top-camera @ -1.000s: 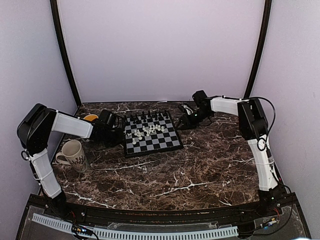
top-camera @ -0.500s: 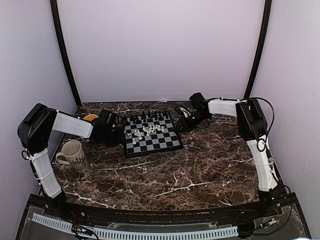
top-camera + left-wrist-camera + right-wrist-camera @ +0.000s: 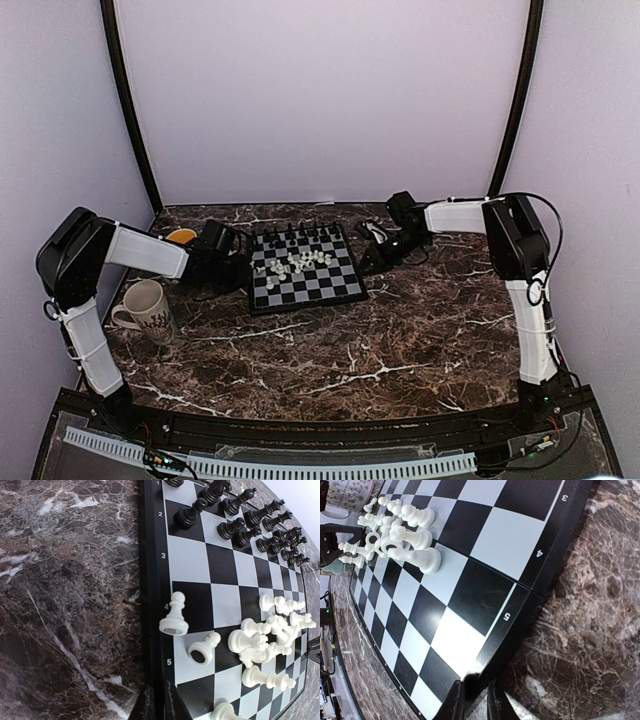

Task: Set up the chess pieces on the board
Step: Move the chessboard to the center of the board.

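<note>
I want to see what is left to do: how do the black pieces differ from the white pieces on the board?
The black pieces stand upright; most white pieces do too, but a few lie toppled. The black pieces form tidy rows along one edge of the board; the white pieces are clustered near its middle. Both sets are on the board.

A brown marble table [image 3: 400, 340] with white veins carries a white mug [image 3: 147, 310] with dark print, upright near its left edge, handle to the left. Farther back sits a small orange thing [image 3: 182, 236], partly hidden. Pale lilac walls [image 3: 320, 100] and two black poles [image 3: 125, 100] stand behind. A white slotted strip [image 3: 300, 468] runs along the near edge.
</note>
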`<state>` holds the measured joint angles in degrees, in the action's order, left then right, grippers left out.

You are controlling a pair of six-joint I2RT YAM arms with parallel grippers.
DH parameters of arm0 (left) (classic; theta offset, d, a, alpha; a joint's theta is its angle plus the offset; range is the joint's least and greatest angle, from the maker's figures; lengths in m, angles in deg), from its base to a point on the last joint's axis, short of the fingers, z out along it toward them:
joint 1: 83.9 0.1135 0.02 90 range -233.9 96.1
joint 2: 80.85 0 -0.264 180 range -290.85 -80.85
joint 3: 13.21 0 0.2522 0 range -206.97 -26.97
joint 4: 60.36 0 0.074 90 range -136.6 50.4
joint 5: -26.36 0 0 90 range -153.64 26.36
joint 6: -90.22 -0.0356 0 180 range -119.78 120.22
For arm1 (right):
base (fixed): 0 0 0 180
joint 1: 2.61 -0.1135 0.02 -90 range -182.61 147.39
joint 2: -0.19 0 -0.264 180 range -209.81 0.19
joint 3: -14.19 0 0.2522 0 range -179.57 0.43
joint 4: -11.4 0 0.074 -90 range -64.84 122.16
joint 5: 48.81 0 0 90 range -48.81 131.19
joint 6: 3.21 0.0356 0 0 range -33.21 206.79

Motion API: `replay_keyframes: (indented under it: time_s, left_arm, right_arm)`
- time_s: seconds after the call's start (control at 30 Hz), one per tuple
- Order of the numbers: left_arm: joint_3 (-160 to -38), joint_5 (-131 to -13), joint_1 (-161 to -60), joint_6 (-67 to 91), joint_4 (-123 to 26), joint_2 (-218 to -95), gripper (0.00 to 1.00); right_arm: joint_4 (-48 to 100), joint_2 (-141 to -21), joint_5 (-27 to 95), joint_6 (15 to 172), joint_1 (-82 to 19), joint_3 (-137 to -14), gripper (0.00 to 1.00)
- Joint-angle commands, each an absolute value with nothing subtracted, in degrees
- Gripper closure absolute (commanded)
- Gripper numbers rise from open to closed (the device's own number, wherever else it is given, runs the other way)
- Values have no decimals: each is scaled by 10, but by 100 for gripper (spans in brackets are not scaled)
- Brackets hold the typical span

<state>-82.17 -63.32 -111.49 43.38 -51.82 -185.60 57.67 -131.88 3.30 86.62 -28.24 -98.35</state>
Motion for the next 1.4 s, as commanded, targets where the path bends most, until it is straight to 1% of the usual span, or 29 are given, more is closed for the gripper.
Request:
replay_keyframes:
  time_s: [0.0,0.4,0.43,0.6,0.77,0.97,1.37]
  left_arm:
    - [-795,-692,-1160,444,-507,-1874,91]
    - [-756,-709,-1188,453,-490,-1852,92]
    - [-751,-709,-1205,454,-489,-1849,92]
    - [-737,-720,-1227,457,-475,-1837,92]
    - [-721,-733,-1246,456,-481,-1821,92]
    - [-714,-741,-1277,452,-481,-1807,92]
    - [-702,-712,-1345,477,-461,-1780,93]
  right_arm:
    - [617,-1311,11,842,-321,-944,85]
    - [615,-1271,5,832,-325,-879,86]
    - [615,-1267,4,829,-326,-872,86]
    - [625,-1247,-3,817,-333,-843,86]
    - [640,-1218,-10,803,-344,-801,87]
    - [625,-1163,-11,797,-372,-729,87]
    - [632,-1128,-5,774,-389,-689,88]
